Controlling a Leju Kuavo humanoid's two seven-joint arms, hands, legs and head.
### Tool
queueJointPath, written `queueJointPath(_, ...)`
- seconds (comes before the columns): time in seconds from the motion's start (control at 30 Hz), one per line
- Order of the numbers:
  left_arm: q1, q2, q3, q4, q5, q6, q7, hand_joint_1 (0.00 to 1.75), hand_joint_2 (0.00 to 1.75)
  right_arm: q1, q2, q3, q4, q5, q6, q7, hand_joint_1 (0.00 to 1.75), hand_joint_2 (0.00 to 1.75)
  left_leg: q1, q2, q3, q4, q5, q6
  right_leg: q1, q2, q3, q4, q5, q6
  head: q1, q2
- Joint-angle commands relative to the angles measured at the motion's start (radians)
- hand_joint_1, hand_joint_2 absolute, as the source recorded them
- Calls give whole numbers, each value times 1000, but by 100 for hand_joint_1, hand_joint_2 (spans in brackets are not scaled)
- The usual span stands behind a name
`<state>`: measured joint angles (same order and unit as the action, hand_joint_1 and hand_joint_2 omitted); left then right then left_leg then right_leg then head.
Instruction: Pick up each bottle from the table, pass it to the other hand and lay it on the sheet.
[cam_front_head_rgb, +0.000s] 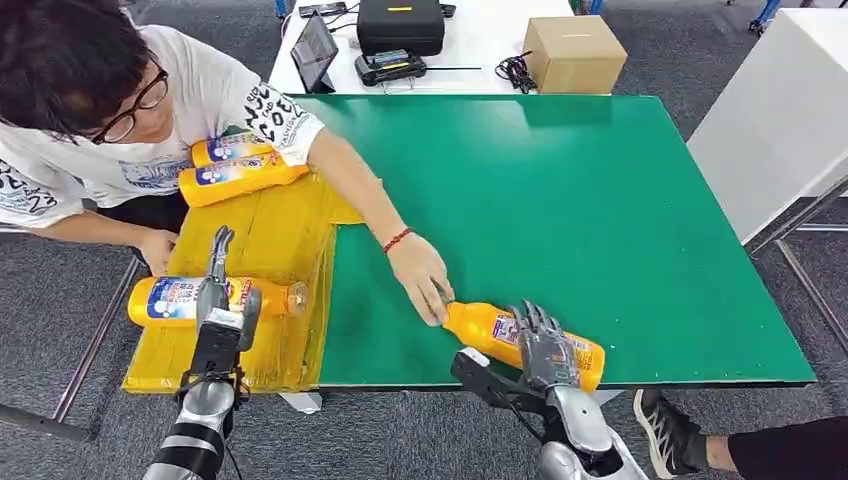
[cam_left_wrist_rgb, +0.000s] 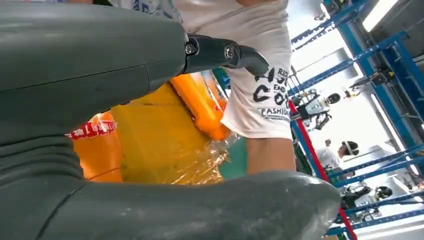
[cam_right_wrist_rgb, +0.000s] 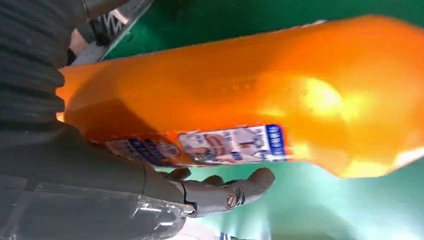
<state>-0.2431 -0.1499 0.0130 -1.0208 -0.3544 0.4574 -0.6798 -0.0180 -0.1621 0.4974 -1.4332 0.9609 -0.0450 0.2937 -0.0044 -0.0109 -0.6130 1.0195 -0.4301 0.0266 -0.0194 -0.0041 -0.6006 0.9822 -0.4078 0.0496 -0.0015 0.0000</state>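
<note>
Right hand (cam_front_head_rgb: 541, 345): fingers spread above the orange bottle (cam_front_head_rgb: 520, 340) that lies on its side near the front edge of the green counter (cam_front_head_rgb: 600, 220). In the right wrist view the fingers (cam_right_wrist_rgb: 225, 192) reach under and alongside the bottle body (cam_right_wrist_rgb: 250, 100), apart from it; whether any finger touches cannot be told. No closed grasp is visible. A person's hand (cam_front_head_rgb: 420, 275) touches the neck end of the same bottle.

Procedure, as judged: wait until the person's hand is withdrawn, then close around the bottle's mid-body, across its long axis, so it lifts level and leaves room for the other hand to take it.

Left hand (cam_front_head_rgb: 218, 300): fingers extended and apart, holding nothing, above a second bottle (cam_front_head_rgb: 170, 298) lying on the yellow sheet (cam_front_head_rgb: 270, 240). The left wrist view shows thumb and finger well apart, with the yellow sheet (cam_left_wrist_rgb: 160, 140) between them. Two more bottles (cam_front_head_rgb: 240, 170) lie at the sheet's far end, beside the person's sleeve.
</note>
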Motion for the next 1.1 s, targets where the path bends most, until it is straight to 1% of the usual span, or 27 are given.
queueJointPath(0.03,-34,-1,44,83,-1,-8,-18,0,0,-41,-63,-35,2,4,25,8,0,175,0,1,3,0,-1,-1,1,0,3,-1,-1,-2,0,0)
queueJointPath(0.07,-33,3,40,84,-10,-4,-18,0,0,-39,-65,-43,-6,-12,37,1,0,175,1,1,5,0,-2,-2,2,0,5,-1,-1,-2,0,0)
queueJointPath(0.13,-32,4,44,86,-6,-4,-18,0,0,-16,-64,-64,-27,-31,28,-8,0,175,0,1,2,0,-1,-1,0,0,2,0,0,-1,0,0)
queueJointPath(0.23,-25,6,45,87,-5,-6,-18,0,0,22,-71,-109,-62,-71,6,-14,0,175,0,0,3,0,-2,-1,1,0,4,-1,-1,-2,0,0)
queueJointPath(0.4,-23,9,44,87,-3,-9,-18,0,0,30,-72,-126,-66,-92,4,-20,0,175,0,1,3,-1,-1,-2,0,0,4,-1,-1,-2,-1,0)
queueJointPath(0.57,-40,13,20,110,-6,-4,-18,0,0,1,-67,-148,16,-169,38,-35,0,175,1,2,4,0,-2,-2,1,2,4,-1,-1,-2,0,0)
queueJointPath(0.77,-97,8,-6,193,0,-3,-18,0,0,-100,-70,-116,231,-269,130,-57,0,175,2,2,4,-1,-1,-2,2,1,5,-3,0,-2,0,0)
queueJointPath(0.83,-105,4,-2,205,13,-13,-18,0,0,-108,-76,-108,250,-274,135,-59,0,175,1,1,3,-1,0,-1,1,0,4,-2,1,-1,0,0)
queueJointPath(1.0,-105,4,-2,205,13,-13,-18,0,0,-108,-76,-108,250,-274,135,-59,0,175,2,2,11,-1,-1,-1,2,0,10,-4,1,-2,0,0)
queueJointPath(1.1,-116,4,-8,231,17,-18,-18,0,0,-130,-100,-78,266,-296,173,-48,0,175,1,2,12,-1,-1,0,2,0,11,-4,1,-2,0,0)
